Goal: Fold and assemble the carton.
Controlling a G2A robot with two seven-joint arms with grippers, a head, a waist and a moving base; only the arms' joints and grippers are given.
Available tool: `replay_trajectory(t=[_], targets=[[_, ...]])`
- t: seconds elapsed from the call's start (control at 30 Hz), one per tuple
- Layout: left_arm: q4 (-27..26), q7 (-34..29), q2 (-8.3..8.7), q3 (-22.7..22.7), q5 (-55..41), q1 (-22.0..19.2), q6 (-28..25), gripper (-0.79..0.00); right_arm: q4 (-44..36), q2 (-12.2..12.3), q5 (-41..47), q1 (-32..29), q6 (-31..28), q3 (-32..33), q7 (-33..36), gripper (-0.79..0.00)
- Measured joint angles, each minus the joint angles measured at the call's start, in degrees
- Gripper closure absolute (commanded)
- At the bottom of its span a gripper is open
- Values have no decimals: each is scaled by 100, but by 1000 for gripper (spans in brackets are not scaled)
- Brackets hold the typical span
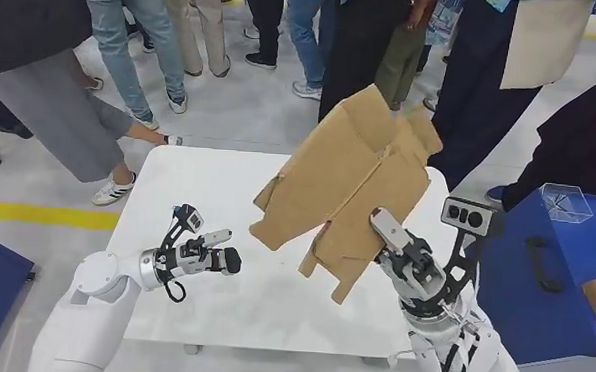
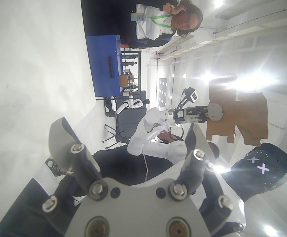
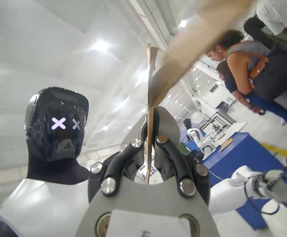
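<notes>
A: Any text, numbers or signs legible?
B: Only the two light X marks on the robot's dark face. A white label (image 3: 143, 224) sits at the base of the right end effector (image 3: 152, 121) and is cut off by the frame edge. One dark stroke shows on it, and it cannot be read.
A: Anything else?
B: Other print is too small or blurred to read.

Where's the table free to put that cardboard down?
The white table is bare across its middle, between the open left hand and the right hand, and along its far left edge. The right side is crowded: the brown cardboard carton hangs over it.
</notes>
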Motion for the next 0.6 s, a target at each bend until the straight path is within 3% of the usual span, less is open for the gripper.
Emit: replay_trajectory(t=[0.17,0.27,0.43,0.6], targets=[[-15,17,0,-15,-15,1,-10,-785,63,2,-9,-53,204,12,-31,0],[-236,242,29,-312,-317,-1,-168,-785,258,35,-222,-198,630,171,131,0],[-813,68,162,-886,-148,-31,-363,-785,586,147,-811,-520,1235,557,1012,0],[-1268,-403,228,-807,322,-50,-545,-785,704,232,-905,-755,1681,809,1812,0]])
